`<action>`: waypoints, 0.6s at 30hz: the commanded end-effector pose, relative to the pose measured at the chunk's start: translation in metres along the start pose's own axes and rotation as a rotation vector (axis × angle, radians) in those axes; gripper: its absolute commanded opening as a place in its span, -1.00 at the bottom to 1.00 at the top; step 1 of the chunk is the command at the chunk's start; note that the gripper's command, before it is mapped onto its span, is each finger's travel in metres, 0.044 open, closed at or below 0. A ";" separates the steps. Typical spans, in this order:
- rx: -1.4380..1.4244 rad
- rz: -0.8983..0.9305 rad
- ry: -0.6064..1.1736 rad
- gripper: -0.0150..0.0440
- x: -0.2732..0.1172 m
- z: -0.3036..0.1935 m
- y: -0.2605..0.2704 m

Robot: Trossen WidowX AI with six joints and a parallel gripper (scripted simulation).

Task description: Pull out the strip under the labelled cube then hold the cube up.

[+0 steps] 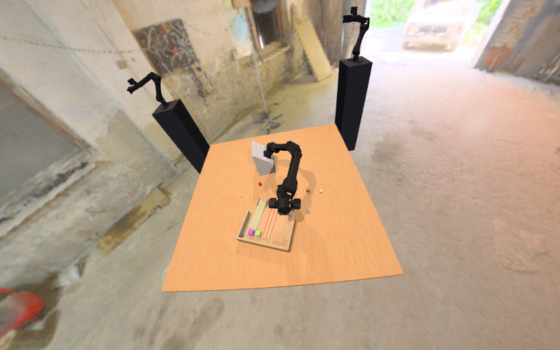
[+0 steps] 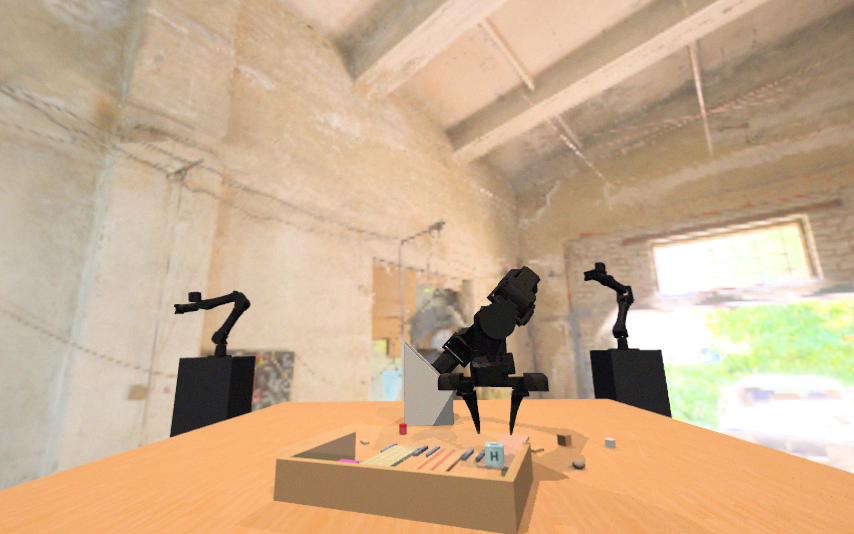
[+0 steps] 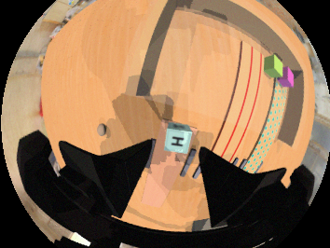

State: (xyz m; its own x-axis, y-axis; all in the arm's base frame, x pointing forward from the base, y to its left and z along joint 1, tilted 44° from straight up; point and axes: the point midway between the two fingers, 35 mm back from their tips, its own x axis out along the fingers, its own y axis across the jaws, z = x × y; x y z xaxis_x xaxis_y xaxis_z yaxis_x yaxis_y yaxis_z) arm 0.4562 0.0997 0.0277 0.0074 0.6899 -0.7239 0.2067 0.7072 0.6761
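Note:
The labelled cube [image 2: 494, 454] [image 3: 178, 140] is pale teal with a black H. It stands in the right part of the wooden tray [image 1: 264, 244] [image 2: 403, 486] [image 3: 154, 56], near the tray's far end. A pale pink strip [image 3: 158, 188] [image 2: 516, 442] runs from the cube out towards the arm; I cannot tell if the cube rests on its end. My gripper [image 1: 284, 211] [image 2: 495, 429] [image 3: 176, 146] is open, pointing down just above the cube, with one finger on each side. In the top view the gripper hides the cube.
The tray also holds a dotted strip [image 1: 258, 214] [image 3: 268, 130], thin red strips [image 3: 242, 107], a green cube [image 1: 258, 233] [image 3: 273, 65] and a magenta cube [image 1: 250, 232] [image 3: 286, 76]. A grey wedge [image 1: 261, 158] [image 2: 421, 396], a red peg [image 2: 403, 425] and small bits [image 2: 578, 464] lie on the table.

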 end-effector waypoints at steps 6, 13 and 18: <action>0.009 0.002 0.011 0.36 0.018 -0.001 -0.002; 0.009 0.003 0.011 0.36 0.029 -0.001 -0.002; 0.009 0.004 0.011 0.36 0.038 -0.002 -0.002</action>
State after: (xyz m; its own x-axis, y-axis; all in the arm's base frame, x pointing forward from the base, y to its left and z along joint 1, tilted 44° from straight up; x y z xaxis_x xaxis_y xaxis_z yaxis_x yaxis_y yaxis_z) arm 0.4566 0.1198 0.0058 0.0067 0.6906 -0.7232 0.2074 0.7065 0.6766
